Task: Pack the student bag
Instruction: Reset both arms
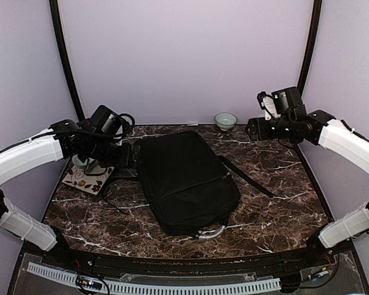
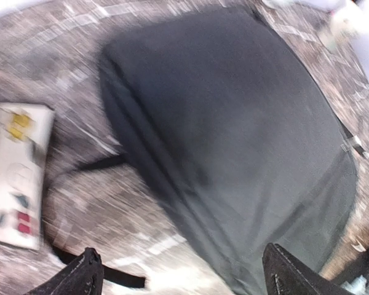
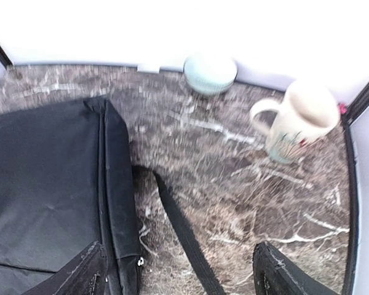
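The student bag (image 1: 186,179), a large black backpack, lies flat in the middle of the table with its silvery loop handle (image 1: 212,233) toward the near edge. A long black strap (image 1: 246,177) trails off its right side. My left gripper (image 1: 131,155) is open and empty, hovering at the bag's far left corner. In the left wrist view the bag (image 2: 234,141) fills the space ahead of the open gripper (image 2: 184,279). My right gripper (image 1: 253,130) is open and empty above the far right of the table. In the right wrist view the bag's edge (image 3: 43,196) and strap (image 3: 184,233) lie below the gripper (image 3: 178,276).
A patterned white notebook (image 1: 86,178) lies at the left under my left arm, also in the left wrist view (image 2: 12,172). A small pale bowl (image 1: 225,120) stands at the back wall. A white mug (image 3: 298,120) stands in the back right corner beside the bowl (image 3: 210,72).
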Available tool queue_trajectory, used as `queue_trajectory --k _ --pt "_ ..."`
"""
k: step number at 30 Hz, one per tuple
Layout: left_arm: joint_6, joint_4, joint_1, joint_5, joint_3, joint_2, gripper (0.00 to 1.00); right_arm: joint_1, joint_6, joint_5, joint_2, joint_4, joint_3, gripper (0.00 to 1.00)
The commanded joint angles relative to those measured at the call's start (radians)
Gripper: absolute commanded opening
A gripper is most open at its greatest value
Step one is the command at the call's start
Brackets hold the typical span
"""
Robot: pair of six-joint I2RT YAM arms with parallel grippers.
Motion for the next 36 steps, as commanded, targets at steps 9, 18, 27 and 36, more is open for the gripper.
queue_trajectory --k 9,18,27,36 --pt "0.328 0.307 0.276 -0.283 -0.269 -0.087 0.91 -0.006 0.049 0.126 -0.183 0.062 -0.086 0.83" --pt "0.590 0.782 0.385 -0.280 -0.563 -0.159 0.90 -0.006 0.061 0.146 -0.222 0.078 -0.155 0.83" --pt "0.671 1.356 0.547 -0.121 -0.927 -0.188 0.90 -0.007 0.064 0.134 -0.227 0.090 -0.135 0.83" --pt "0.682 1.725 0.638 0.000 -0.948 0.030 0.90 -0.006 0.055 0.147 -0.217 0.067 -0.072 0.84"
